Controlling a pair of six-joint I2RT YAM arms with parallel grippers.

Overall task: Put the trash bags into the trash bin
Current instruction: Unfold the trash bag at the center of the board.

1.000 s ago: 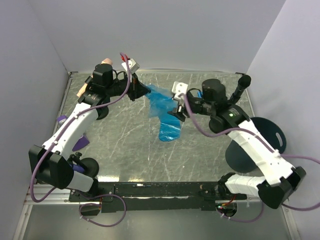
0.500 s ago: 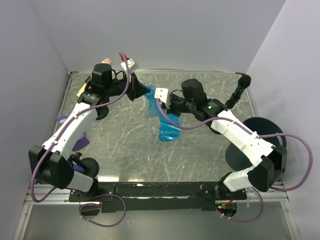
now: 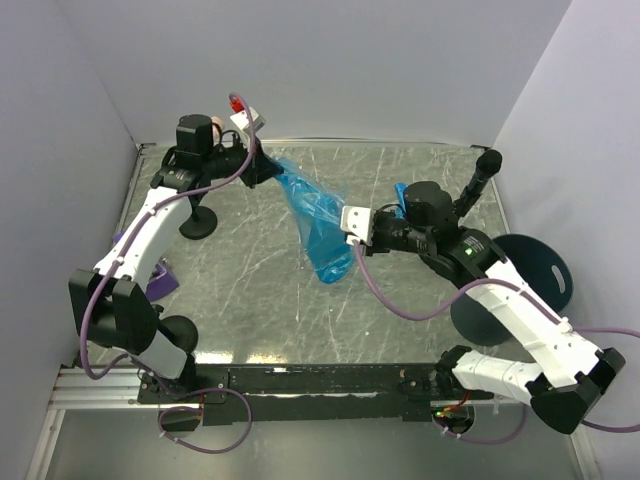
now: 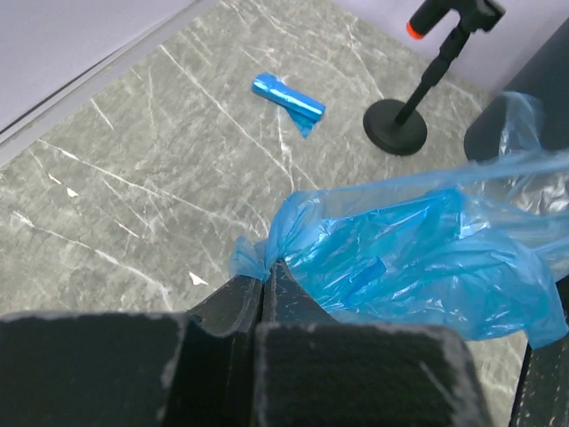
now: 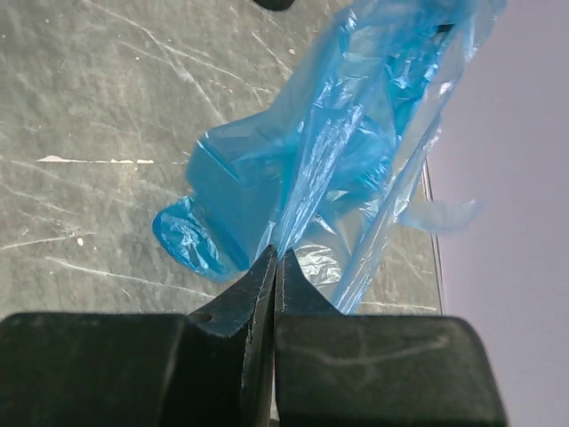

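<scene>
My left gripper (image 3: 262,166) and right gripper (image 3: 343,226) are both clamping shut on the trash bag (image 3: 312,215); it is stretching between them, well left of the trash bin (image 3: 538,256). The blue roll (image 4: 287,98) is lying nearer that bin.

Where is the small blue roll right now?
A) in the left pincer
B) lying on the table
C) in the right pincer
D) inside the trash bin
B: the left wrist view shows the small blue roll lying on the table, apart from a black stand base, with nothing gripping it.
</scene>
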